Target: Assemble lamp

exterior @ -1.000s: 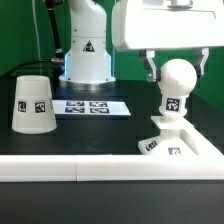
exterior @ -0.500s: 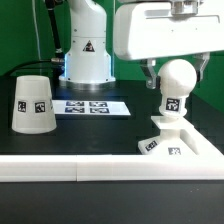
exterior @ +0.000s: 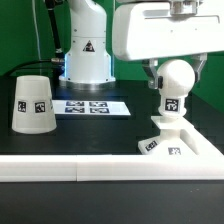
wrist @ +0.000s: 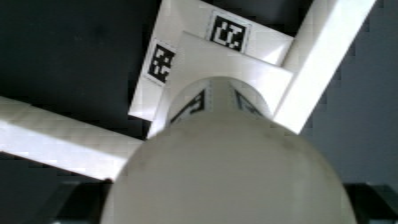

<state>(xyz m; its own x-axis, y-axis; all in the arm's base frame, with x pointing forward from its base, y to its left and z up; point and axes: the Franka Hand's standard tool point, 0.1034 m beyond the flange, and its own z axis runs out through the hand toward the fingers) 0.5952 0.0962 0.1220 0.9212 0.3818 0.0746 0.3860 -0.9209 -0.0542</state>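
Gripper is seen clamped on the ball of the bulb, which is held upright on the stepped base at the exterior view's right; the shade is set mouth-down well apart at the left, with the marker board between

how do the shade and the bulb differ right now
The shade is a wide tapered cup; the bulb is a ball on a neck. The shade stands alone on the table, wide end down; the bulb stands on the base, held in the claw. Both are white and tagged.
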